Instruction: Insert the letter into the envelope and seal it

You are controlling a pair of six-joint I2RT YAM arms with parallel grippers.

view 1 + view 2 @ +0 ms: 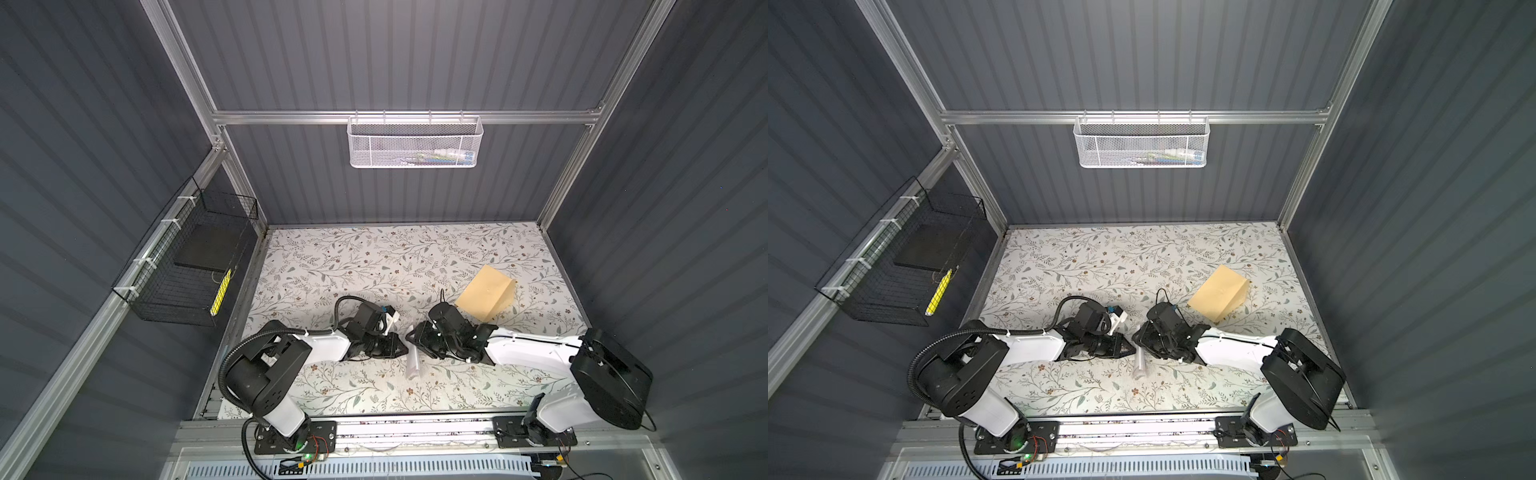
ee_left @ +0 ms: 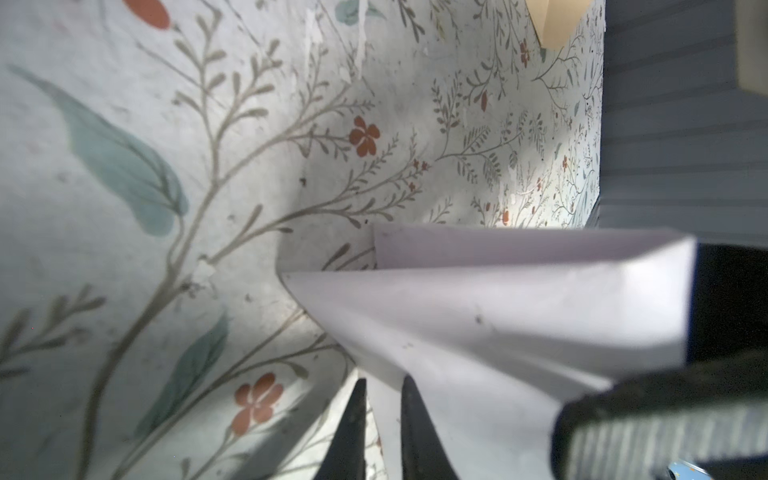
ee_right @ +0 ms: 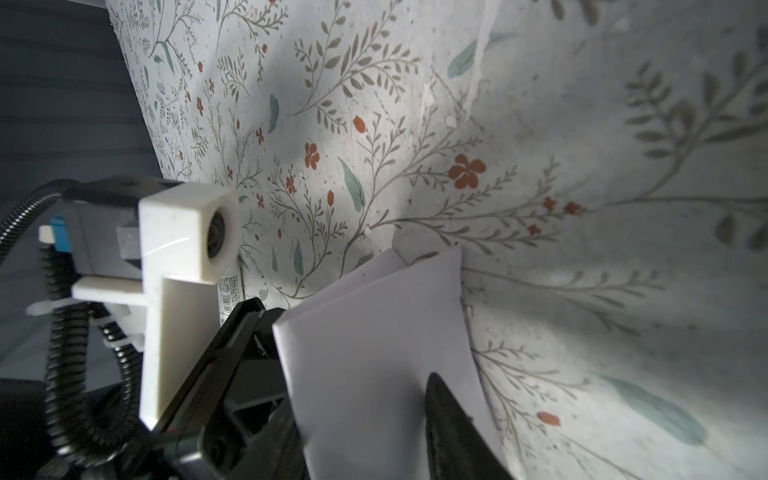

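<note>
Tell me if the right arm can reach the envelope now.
Probably yes: the envelope lies just beyond the right gripper, nothing between them. That gripper is at the folded letter, pinched by the left gripper.

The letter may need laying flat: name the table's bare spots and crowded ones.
Bare: far left of the table, between back wall and left arm; the front strip along the rail. Crowded: the middle, where left pincer and right pincer meet at the letter; the right rear holds the envelope.

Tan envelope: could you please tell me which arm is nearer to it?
Right. The right arm's wrist is just beside the tan envelope's near left edge; the left arm is farther left, beyond the folded letter.
</note>
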